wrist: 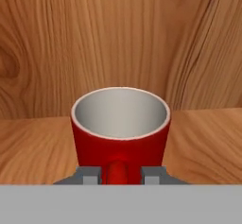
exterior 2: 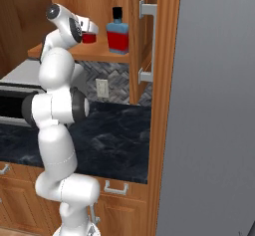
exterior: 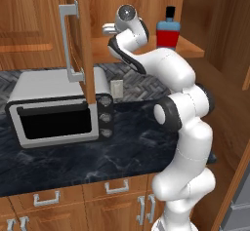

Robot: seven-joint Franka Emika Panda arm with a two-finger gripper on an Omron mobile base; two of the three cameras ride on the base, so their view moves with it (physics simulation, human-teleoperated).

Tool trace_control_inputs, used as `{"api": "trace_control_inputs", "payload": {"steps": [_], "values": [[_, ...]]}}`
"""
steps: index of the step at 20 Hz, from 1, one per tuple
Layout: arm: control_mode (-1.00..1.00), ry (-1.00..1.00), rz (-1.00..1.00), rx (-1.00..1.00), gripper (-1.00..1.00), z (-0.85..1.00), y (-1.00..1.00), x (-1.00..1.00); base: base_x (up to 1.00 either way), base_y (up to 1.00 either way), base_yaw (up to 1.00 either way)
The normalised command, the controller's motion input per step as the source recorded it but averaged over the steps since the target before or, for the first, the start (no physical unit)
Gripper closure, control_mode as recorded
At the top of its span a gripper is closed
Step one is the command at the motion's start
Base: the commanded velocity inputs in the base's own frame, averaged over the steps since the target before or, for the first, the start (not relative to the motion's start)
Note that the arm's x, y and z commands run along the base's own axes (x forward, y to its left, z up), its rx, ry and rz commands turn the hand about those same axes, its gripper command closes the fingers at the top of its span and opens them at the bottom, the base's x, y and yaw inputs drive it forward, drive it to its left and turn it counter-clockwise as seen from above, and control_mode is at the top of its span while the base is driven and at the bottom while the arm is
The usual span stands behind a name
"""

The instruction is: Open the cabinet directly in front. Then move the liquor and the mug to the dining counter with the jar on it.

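The cabinet [exterior: 195,50] stands open, its left door [exterior: 83,35] and right door [exterior 2: 160,56] swung out. On its shelf, the red mug [wrist: 120,138] with a whitish inside stands upright with its handle towards me. My gripper [wrist: 121,175] is shut on that handle, one fingertip on each side. From the right base camera, the hand [exterior 2: 82,26] covers most of the mug [exterior 2: 89,38]. The liquor [exterior: 168,32] [exterior 2: 118,35], blue over red with a black cap, stands on the same shelf to the mug's right, apart from it. The dining counter and the jar are out of view.
A silver toaster oven [exterior: 58,109] sits on the black marbled counter [exterior: 73,163] below the cabinet, under the open left door. A tall grey panel [exterior 2: 219,110] rises beside the right door. Low wooden cabinets [exterior: 117,196] run under the counter.
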Motion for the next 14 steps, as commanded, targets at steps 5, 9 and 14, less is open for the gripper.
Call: {"api": "trace_control_inputs", "payload": {"steps": [5, 9, 14], "values": [[-1.00, -0.17, 0.00, 0.00, 1.00, 0.00, 0.00, 0.00, 0.00, 0.00, 0.00], [-1.00, -0.01, 0.00, 0.00, 1.00, 0.00, 0.00, 0.00, 0.00, 0.00, 0.00], [-1.00, -0.13, 0.00, 0.00, 1.00, 0.12, 0.00, -0.18, 0.00, 0.00, 0.00]]}}
